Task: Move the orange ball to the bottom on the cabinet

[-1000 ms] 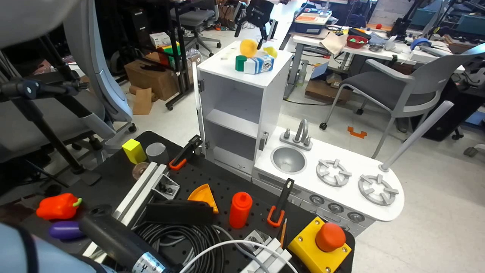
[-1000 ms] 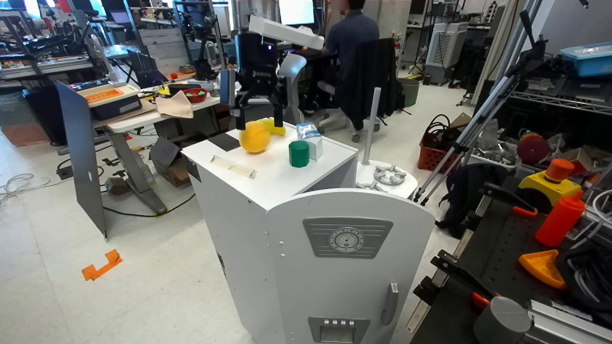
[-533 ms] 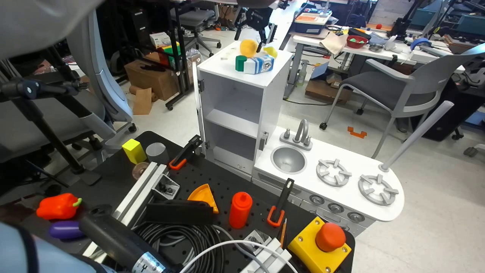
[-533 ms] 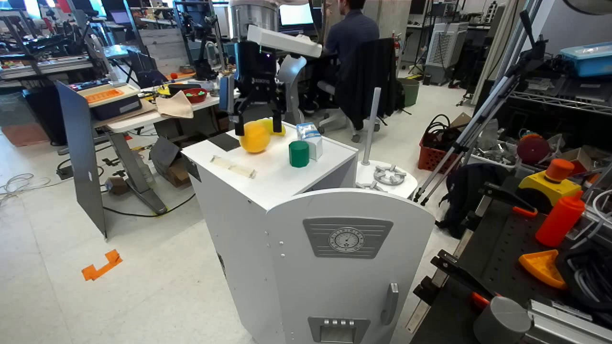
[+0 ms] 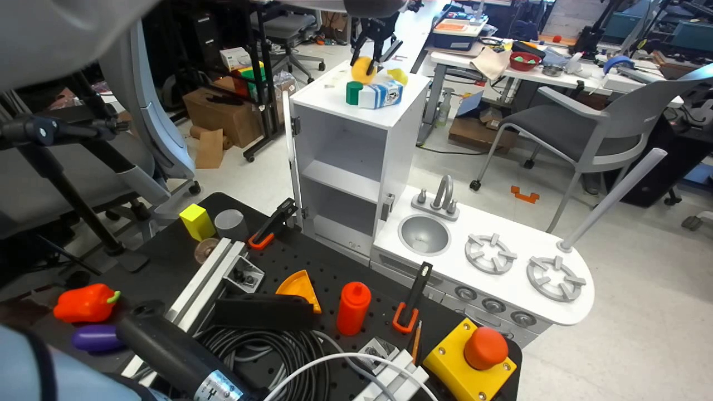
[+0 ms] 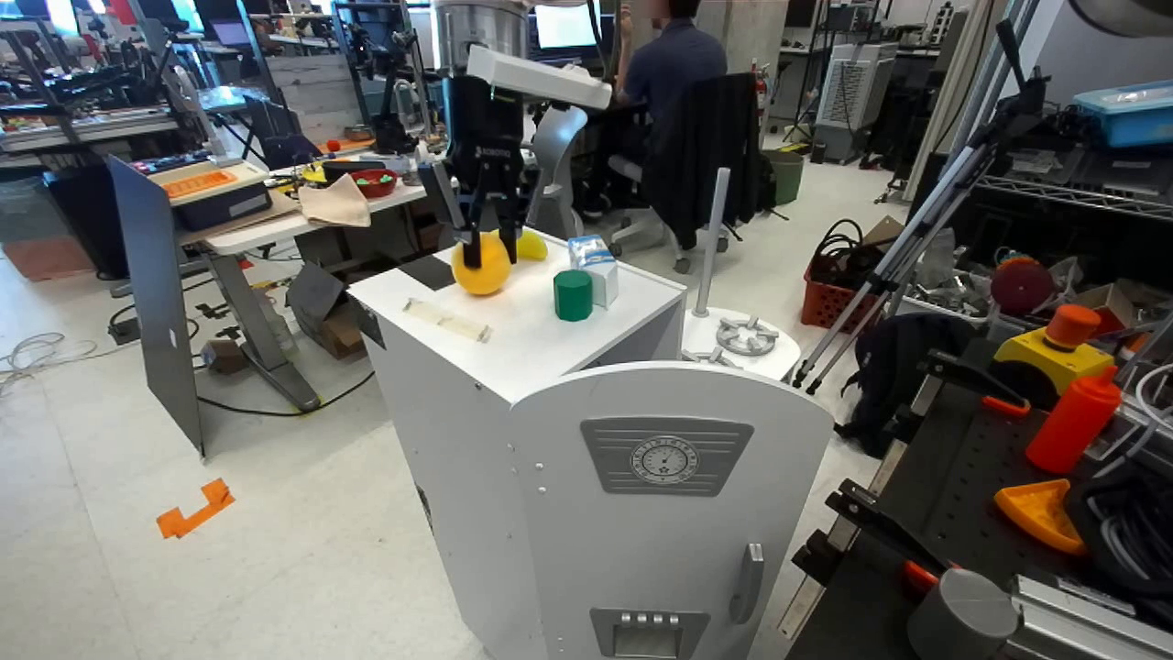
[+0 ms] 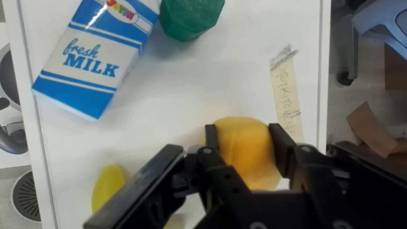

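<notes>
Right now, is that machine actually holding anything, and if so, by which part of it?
Yes, the orange ball: the gripper reaches down from above and is closed on it, pinching it by two opposite sides.

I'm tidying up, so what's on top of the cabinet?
The ball, gripped by the hand, a carton, green block, tape, dark patch and yellow piece. What's under the ball is hidden.

"What's that gripper point(image 6: 491, 251) like from your side?"

"Mostly black, small pale lettering point(image 6: 499, 153) on its body; above, a silvery cylinder point(image 6: 481, 35), with a white bar point(image 6: 541, 79) near the join."

"And the fingers point(image 7: 283, 149)?"

"Dark and blocky at the tips, round grey screw heads point(image 7: 207, 150) showing, two little holes along a link point(image 7: 231, 183)."
</notes>
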Tool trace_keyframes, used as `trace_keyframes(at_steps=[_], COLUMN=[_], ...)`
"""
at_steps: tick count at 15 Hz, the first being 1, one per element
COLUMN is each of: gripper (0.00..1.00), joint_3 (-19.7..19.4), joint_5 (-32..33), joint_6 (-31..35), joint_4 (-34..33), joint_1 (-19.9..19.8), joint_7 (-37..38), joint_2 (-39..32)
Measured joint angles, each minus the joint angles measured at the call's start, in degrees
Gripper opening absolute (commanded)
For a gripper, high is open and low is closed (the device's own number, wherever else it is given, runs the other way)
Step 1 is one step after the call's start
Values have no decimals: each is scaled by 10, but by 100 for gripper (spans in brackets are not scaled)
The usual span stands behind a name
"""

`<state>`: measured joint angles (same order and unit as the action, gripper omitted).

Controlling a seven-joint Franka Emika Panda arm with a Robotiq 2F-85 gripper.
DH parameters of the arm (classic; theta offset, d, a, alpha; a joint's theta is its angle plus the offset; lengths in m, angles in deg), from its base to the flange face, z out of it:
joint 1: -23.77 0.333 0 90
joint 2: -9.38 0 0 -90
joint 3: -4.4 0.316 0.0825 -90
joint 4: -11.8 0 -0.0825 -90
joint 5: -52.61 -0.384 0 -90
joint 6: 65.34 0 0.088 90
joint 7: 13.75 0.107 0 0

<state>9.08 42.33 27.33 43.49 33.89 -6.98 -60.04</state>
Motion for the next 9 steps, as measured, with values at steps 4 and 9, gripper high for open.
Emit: trace_keyframes(at_steps=[4, 9], gripper=[5, 4], joint_3=[-3, -6], joint_5=[1, 4], joint_6=[18, 14], joint_4=[-1, -6], joint_1=[3, 8], joint_7=[0, -3], joint_2=[0, 1])
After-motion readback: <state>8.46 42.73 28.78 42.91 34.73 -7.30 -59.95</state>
